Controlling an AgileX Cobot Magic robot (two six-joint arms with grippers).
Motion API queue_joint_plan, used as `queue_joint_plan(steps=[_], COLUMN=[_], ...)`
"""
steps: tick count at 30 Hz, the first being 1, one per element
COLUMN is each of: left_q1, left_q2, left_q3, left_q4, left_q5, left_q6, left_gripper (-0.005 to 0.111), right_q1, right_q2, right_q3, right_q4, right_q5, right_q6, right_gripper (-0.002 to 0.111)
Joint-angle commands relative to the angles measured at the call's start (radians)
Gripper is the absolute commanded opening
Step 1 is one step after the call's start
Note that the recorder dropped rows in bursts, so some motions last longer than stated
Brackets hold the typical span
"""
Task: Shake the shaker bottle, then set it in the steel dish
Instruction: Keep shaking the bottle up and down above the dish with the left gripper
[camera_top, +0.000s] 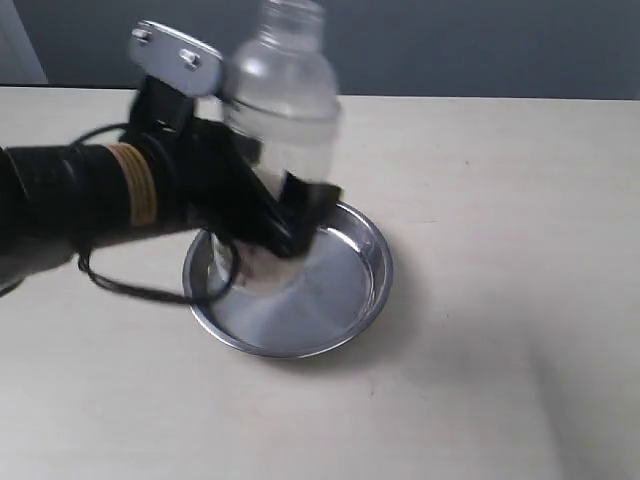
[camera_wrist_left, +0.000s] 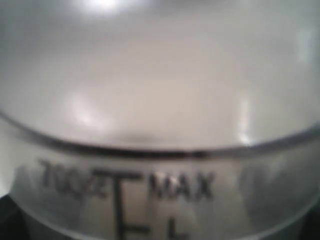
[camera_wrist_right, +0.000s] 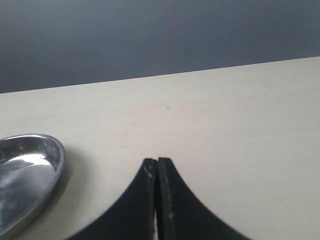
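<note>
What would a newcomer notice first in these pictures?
The clear bottle, blurred, is clamped in the left pincer over the shiny dish, mid-scene in the exterior view. The left wrist view is filled by its wall and the print MAX. The right pincer rests shut and empty, beside the dish.

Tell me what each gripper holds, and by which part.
The left gripper clamps the shaker bottle around its lower body, below the frosted shoulder. The right gripper is shut and holds nothing.
</note>
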Motion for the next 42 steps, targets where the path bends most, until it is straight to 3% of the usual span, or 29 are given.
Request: queue_joint_plan(steps=[1,2,3,6,8,10,12,13,16,17,19,20,21,22,25,26,28,31,33,36,39,42], left_q1=[0.054,0.114,0.129,-0.024,-0.057,0.037,0.134,0.113,-0.047,-0.057,0.023,0.110,0.150,0.149,0.040,0.033,0.093,0.190,0.187,0.142,0.127,0.119], left_q2=[0.046,0.073,0.090,0.057,0.048,0.077,0.105,0.099,0.038,0.034,0.050,0.070,0.074,0.074,0.013,0.004,0.009,0.054,0.056,-0.059,-0.164,-0.121], left_q3=[-0.005,0.001,0.007,0.006,0.006,0.006,0.006,0.004,0.004,-0.003,-0.013,-0.016,-0.016,-0.012,-0.009,-0.009,-0.009,-0.007,-0.011,-0.090,-0.205,-0.152], left_q4=[-0.029,-0.210,-0.314,0.063,0.084,-0.088,-0.323,-0.250,0.274,0.313,0.220,0.076,-0.039,-0.098,0.168,0.240,0.204,0.034,0.021,0.179,0.239,0.233], left_q5=[-0.019,-0.059,-0.097,-0.092,-0.058,-0.067,-0.121,-0.128,-0.056,0.003,0.055,0.026,0.000,-0.015,-0.017,-0.015,-0.023,-0.046,-0.130,-0.293,-0.212,-0.022], left_q6=[-0.004,-0.036,-0.081,-0.118,-0.081,-0.023,-0.080,-0.119,-0.164,-0.151,-0.148,-0.164,-0.190,-0.204,-0.200,-0.200,-0.200,-0.202,-0.212,-0.225,-0.221,-0.221], left_gripper=[0.000,0.000,0.000,0.000,0.000,0.000,0.000,0.000,0.000,0.000,0.000,0.000,0.000,0.000,0.000,0.000,0.000,0.000,0.000,0.000,0.000,0.000], right_q1=[0.003,0.003,0.003,0.003,0.003,0.003,0.003,0.003,0.003,0.003,0.003,0.003,0.003,0.003,0.003,0.003,0.003,0.003,0.003,0.003,0.003,0.003], right_q2=[0.004,0.004,0.004,0.004,0.004,0.004,0.004,0.004,0.004,0.004,0.004,0.004,0.004,0.004,0.004,0.004,0.004,0.004,0.004,0.004,0.004,0.004], right_q3=[0.001,0.001,0.001,0.001,0.001,0.001,0.001,0.001,0.001,0.001,0.001,0.001,0.001,0.001,0.001,0.001,0.001,0.001,0.001,0.001,0.001,0.001], right_q4=[-0.002,-0.002,-0.002,-0.002,-0.002,-0.002,-0.002,-0.002,-0.002,-0.002,-0.002,-0.002,-0.004,-0.004,-0.004,-0.004,-0.004,-0.004,-0.004,-0.004,-0.004,-0.004], right_q5=[-0.011,-0.011,-0.011,-0.013,-0.013,-0.013,-0.013,-0.013,-0.013,-0.013,-0.013,-0.013,-0.014,-0.014,-0.011,-0.014,-0.014,-0.014,-0.014,-0.014,-0.014,-0.014], right_q6=[-0.004,-0.004,-0.004,-0.004,-0.004,-0.004,-0.004,-0.004,-0.004,-0.004,-0.004,-0.004,-0.004,-0.004,-0.004,-0.004,-0.004,-0.004,-0.004,-0.004,-0.004,-0.004], right_gripper=[-0.001,-0.001,-0.001,-0.001,-0.001,-0.001,-0.001,-0.001,-0.001,-0.001,-0.001,-0.001,-0.001,-0.001,-0.001,-0.001,-0.001,-0.001,-0.001,-0.001,-0.001,-0.001])
